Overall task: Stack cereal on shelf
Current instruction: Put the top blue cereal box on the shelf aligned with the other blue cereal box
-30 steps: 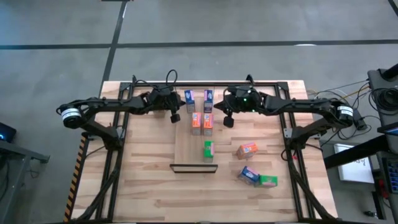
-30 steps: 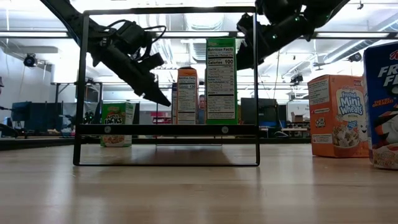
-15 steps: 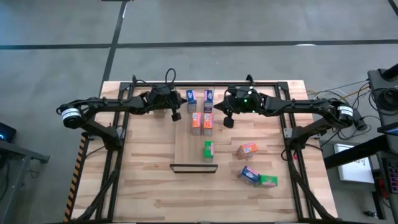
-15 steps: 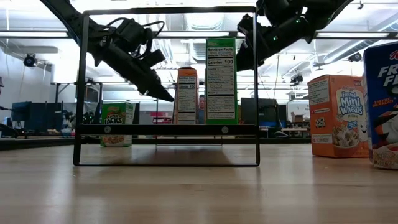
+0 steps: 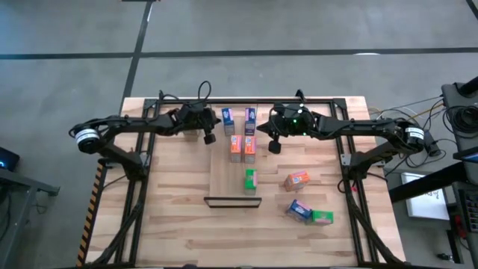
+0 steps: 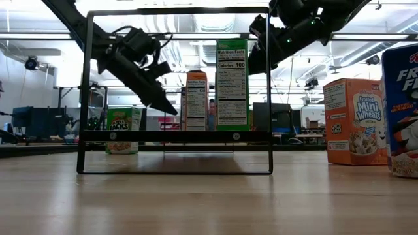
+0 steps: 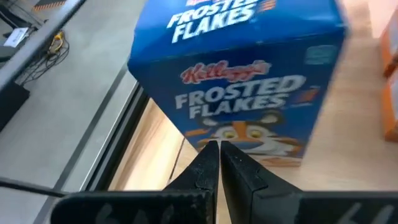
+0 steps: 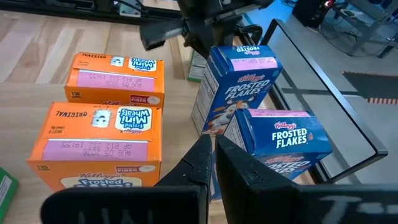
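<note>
Cereal sits in two groups: two blue boxes (image 5: 239, 117) and two orange boxes (image 5: 242, 145) upright in pairs at the far end of the shelf (image 5: 221, 175), one green box (image 5: 250, 178) alone nearer its dark lip (image 5: 232, 202). Off the panel on the tabletop (image 5: 172, 217): an orange box (image 5: 297, 180), a blue box (image 5: 299, 211) and a green box (image 5: 323, 217), all still to place. Left gripper (image 5: 210, 138) just beside the far-left blue box (image 7: 242, 81), fingers pressed together, holding nothing. Right gripper (image 5: 273, 145) just beside the far-right blue box, likewise closed and empty. Risk, probably: closed tips so near the upright boxes could nudge one over and topple its neighbour, spoiling the rows already made.
</note>
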`<move>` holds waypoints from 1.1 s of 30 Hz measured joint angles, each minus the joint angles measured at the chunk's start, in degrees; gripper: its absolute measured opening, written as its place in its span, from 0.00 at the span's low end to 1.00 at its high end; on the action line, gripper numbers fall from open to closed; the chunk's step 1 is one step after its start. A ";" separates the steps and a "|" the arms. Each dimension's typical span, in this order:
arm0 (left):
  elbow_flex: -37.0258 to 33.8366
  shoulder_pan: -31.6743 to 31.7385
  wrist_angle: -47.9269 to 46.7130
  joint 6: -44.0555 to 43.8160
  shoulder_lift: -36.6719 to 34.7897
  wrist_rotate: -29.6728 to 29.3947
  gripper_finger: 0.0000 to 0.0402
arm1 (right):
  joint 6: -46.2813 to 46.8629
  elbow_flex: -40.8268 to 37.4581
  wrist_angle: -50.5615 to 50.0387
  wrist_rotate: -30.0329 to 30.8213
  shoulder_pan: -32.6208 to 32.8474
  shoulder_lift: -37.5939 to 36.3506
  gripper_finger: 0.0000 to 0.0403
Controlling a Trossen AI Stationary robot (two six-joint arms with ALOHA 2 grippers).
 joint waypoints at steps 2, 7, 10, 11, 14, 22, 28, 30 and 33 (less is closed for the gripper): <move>0.00 0.14 1.41 0.01 1.67 -0.01 0.00 | -0.01 0.00 -0.03 0.00 0.01 0.00 0.03; 0.70 0.19 4.18 0.04 5.46 0.06 0.00 | -0.43 -0.02 -0.04 0.00 0.01 0.00 0.03; 1.43 0.19 4.59 0.03 6.88 0.07 0.00 | -0.46 -0.02 -0.04 0.00 0.01 0.00 0.03; 1.60 0.19 4.51 0.02 7.18 0.06 0.00 | -0.46 -0.02 -0.04 0.00 0.01 0.00 0.03; 2.43 0.19 4.76 0.00 7.82 0.08 0.00 | -0.48 -0.02 -0.04 0.00 0.01 0.00 0.03; 3.06 0.15 4.52 -0.04 8.38 0.10 0.00 | -0.46 -0.02 -0.03 0.00 -0.01 0.00 0.03; 3.13 0.08 4.53 -1.34 8.04 1.01 0.00 | -0.46 -0.02 -0.02 0.00 -0.01 0.00 0.03; 3.13 0.06 4.54 -1.62 8.04 2.20 0.00 | -0.46 -0.02 -0.02 0.00 -0.01 0.00 0.03; 3.13 -0.06 4.55 -2.19 7.97 3.62 0.00 | -0.46 -0.02 -0.02 0.00 -0.01 0.00 0.03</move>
